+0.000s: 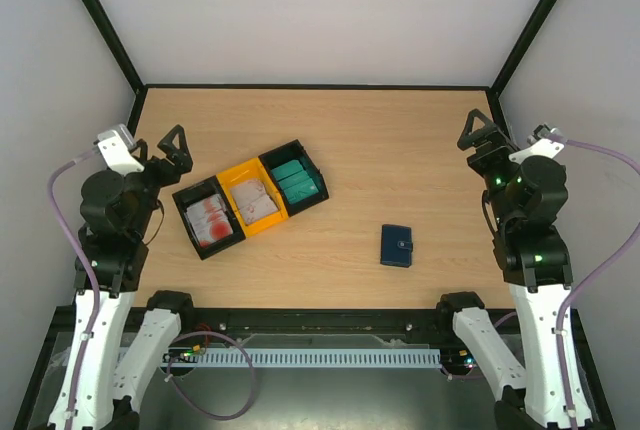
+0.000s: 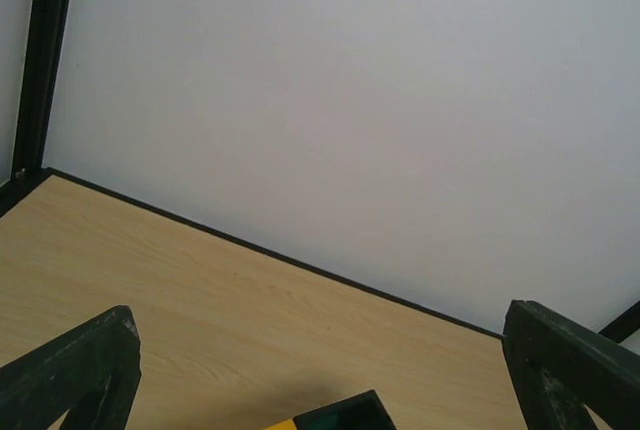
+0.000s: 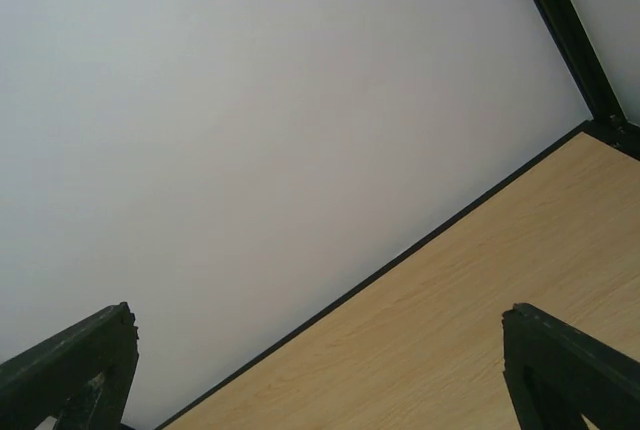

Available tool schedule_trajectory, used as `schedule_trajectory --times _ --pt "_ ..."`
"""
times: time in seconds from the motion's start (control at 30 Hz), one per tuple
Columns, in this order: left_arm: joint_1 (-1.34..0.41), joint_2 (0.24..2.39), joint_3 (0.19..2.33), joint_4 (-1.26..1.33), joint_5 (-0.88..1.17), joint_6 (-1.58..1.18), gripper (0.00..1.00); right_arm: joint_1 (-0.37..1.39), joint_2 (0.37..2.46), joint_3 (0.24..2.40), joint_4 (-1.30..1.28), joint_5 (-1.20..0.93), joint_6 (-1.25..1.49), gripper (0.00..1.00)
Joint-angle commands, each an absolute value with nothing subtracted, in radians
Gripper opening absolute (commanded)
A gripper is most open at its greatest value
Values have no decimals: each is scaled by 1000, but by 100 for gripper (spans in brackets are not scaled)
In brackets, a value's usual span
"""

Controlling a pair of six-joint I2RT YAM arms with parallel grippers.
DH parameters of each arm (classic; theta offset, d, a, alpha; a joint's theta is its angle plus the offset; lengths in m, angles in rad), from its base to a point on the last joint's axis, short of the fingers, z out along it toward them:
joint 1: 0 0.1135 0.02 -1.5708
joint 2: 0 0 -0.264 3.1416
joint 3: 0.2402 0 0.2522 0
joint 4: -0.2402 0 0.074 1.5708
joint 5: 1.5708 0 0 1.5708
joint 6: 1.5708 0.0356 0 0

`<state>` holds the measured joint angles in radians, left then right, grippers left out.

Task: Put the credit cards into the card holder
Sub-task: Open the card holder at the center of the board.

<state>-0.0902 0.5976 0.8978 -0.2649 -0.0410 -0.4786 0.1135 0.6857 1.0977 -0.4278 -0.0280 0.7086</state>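
The left tool [image 1: 172, 145] and the right tool [image 1: 478, 133] were both spread wide, holding nothing. The credit cards [image 1: 208, 220] lay in the tray [image 1: 241, 169]. The card holder [image 1: 396, 246] lay shut on the worktop [image 1: 400, 150], well apart. It looked best to open it first, pulling its tab gently.

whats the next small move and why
Probably bring the right gripper over toward the wallet. It lies closed, nearer that arm, and has to be opened before any cards can go in; they all sit in the tray. That gripper is open and empty.
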Motion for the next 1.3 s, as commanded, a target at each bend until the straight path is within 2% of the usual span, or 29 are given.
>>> schedule_trajectory --times 0.0,0.27,0.57,0.63,0.87,1.0,1.27 --pt "-55 595 882 -199 51 -505 99 77 667 1074 -369 -118 721 98" --pt "-35 589 812 -163 137 -560 99 55 723 1054 -444 -268 650 98" --pt "-44 619 581 150 581 -736 99 52 802 828 -532 -301 665 100" --pt "-79 629 548 186 621 -768 99 53 834 774 -558 -301 680 96" --pt "-342 673 490 222 449 -789 99 163 910 622 -636 -243 702 90" --pt "-520 765 501 222 326 -784 99 224 919 543 -650 -190 751 81" --pt "-695 944 533 252 243 -804 99 369 947 555 -706 -63 827 75"
